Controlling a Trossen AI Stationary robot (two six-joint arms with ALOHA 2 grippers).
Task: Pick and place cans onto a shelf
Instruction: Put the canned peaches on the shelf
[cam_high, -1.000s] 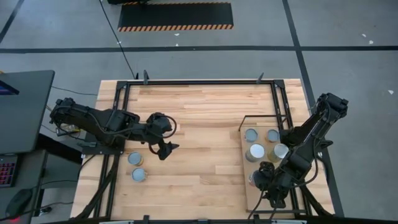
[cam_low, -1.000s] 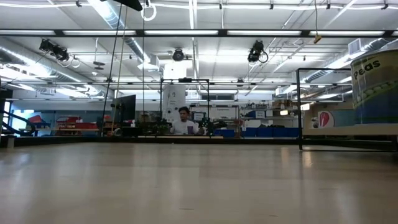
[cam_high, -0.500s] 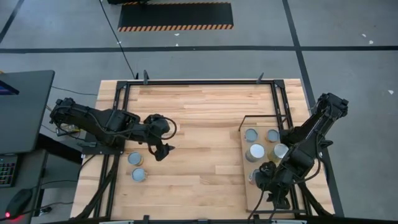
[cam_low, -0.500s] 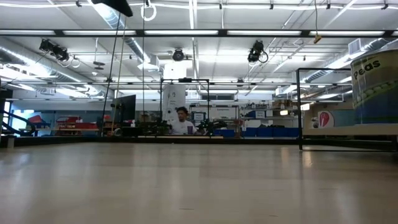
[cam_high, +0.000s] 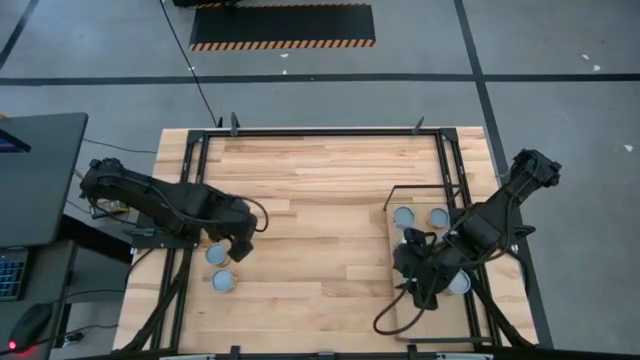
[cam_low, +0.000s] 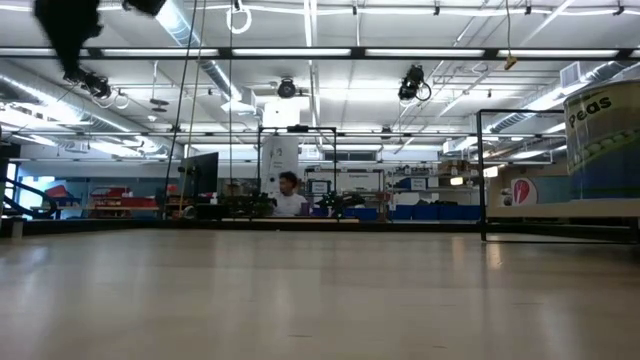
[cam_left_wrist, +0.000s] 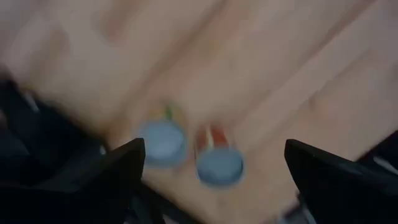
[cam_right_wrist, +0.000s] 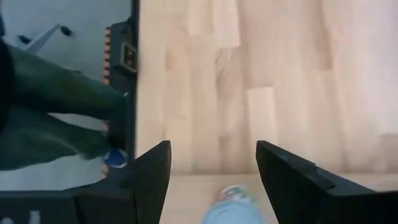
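Two cans (cam_high: 216, 254) (cam_high: 222, 281) stand on their bases on the tabletop near its left edge. My left gripper (cam_high: 238, 248) hangs just above and beside them, pointing down, open and holding nothing. In the left wrist view both cans (cam_left_wrist: 161, 142) (cam_left_wrist: 219, 165) show far below, between the fingers. The shelf (cam_high: 432, 322) lies at the table's right with cans on it (cam_high: 404, 216) (cam_high: 439, 216) (cam_high: 459, 283). My right gripper (cam_high: 415, 283) is above the shelf, open. A can (cam_right_wrist: 233, 208) stands below its fingers. The arm hides part of the shelf.
A black metal frame (cam_high: 320, 131) edges the table, and a thin black frame (cam_high: 420, 187) rises around the shelf. Bare wood (cam_high: 320, 230) lies mid-table. A tall Peas can (cam_low: 603, 140) fills the low view's right. A person's legs (cam_right_wrist: 56, 106) stand beyond the table edge.
My left gripper has gone down and toward the table's left edge, tipping over until it points down above the two loose cans. My right gripper has risen and drawn toward the table's left and far side above the shelf, uncovering a can near the shelf's right side.
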